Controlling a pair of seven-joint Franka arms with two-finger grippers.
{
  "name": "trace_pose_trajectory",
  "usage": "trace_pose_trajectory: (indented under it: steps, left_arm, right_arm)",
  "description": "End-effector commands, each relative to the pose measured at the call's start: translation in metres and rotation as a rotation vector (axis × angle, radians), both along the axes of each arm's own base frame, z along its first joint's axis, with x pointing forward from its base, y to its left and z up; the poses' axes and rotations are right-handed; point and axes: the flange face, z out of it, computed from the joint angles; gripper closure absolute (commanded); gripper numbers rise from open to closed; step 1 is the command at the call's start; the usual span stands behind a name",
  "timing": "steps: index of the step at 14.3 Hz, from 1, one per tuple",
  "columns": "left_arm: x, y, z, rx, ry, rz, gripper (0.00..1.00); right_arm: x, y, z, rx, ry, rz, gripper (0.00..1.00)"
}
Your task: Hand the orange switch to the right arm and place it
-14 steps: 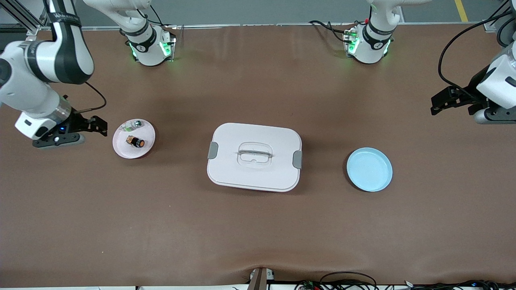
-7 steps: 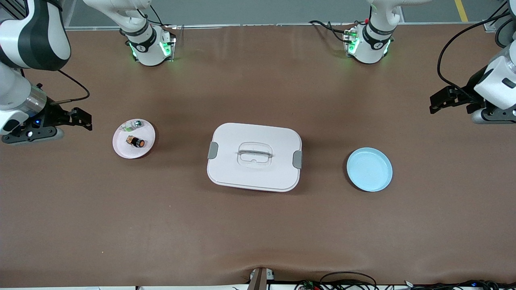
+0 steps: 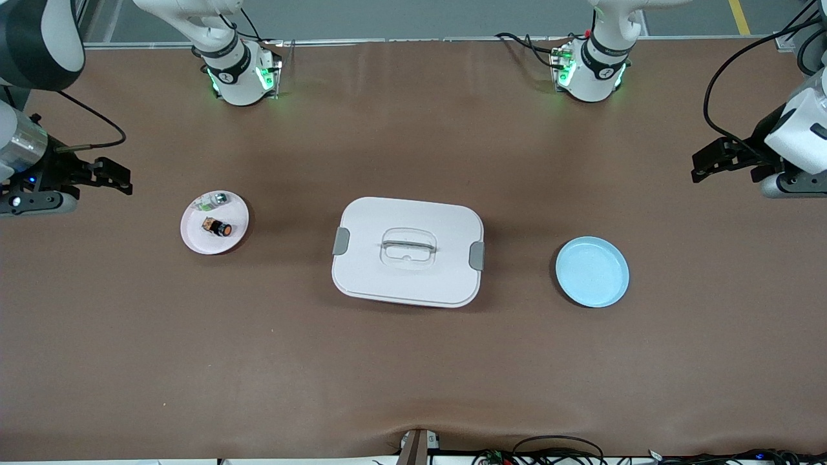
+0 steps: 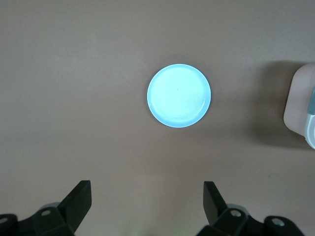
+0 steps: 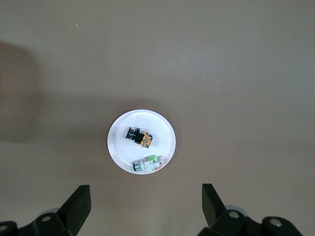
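The orange switch (image 3: 218, 227), a tiny black cylinder with an orange cap, lies on its side on a small pinkish-white plate (image 3: 197, 243) toward the right arm's end of the table. The right wrist view also shows the switch (image 5: 137, 136) on the plate (image 5: 118, 152). My right gripper (image 3: 116, 177) is open and empty, up in the air beside the plate, toward the table's end; its fingers (image 5: 78, 201) stand wide apart. My left gripper (image 3: 701, 165) is open and empty over the left arm's end of the table, its fingers (image 4: 79, 199) wide apart.
A small clear-white piece with a green cap (image 3: 213, 201) shares the plate with the switch. A white lidded box (image 3: 408, 252) with grey clips sits mid-table. A light blue plate (image 3: 592, 271) lies between the box and the left arm's end, seen also in the left wrist view (image 4: 178, 96).
My right gripper has drawn away from the pinkish-white plate toward the right arm's end of the table. The switch stays on the plate. The left arm has barely moved.
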Motion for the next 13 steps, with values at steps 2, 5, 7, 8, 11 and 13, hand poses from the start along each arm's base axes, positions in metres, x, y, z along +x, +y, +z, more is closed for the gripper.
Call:
trace_pose_trajectory:
  steps: [2,5,7,8,11,13]
  left_arm:
    - [0.003,-0.003,0.005,-0.009,-0.008,-0.023,0.00]
    - [0.003,-0.001,0.005,-0.012,-0.005,-0.018,0.00]
    - [0.002,0.001,0.004,-0.015,0.005,-0.015,0.00]
    - [0.002,0.005,0.004,-0.017,0.005,-0.010,0.00]
    - [0.002,0.005,0.004,-0.020,0.007,-0.010,0.00]
    - [0.002,0.004,0.004,-0.017,0.007,-0.012,0.00]
  right_arm:
    - [-0.017,0.002,0.042,0.014,-0.037,-0.039,0.00]
    - [-0.029,0.006,0.054,0.012,-0.033,-0.084,0.00]
    - [-0.035,0.003,0.062,0.014,-0.042,-0.089,0.00]
    - [-0.038,0.002,0.066,0.015,-0.048,-0.090,0.00]
    - [-0.046,-0.003,0.072,0.046,-0.043,-0.106,0.00]
    - [-0.049,-0.002,0.078,0.059,-0.054,-0.106,0.00]
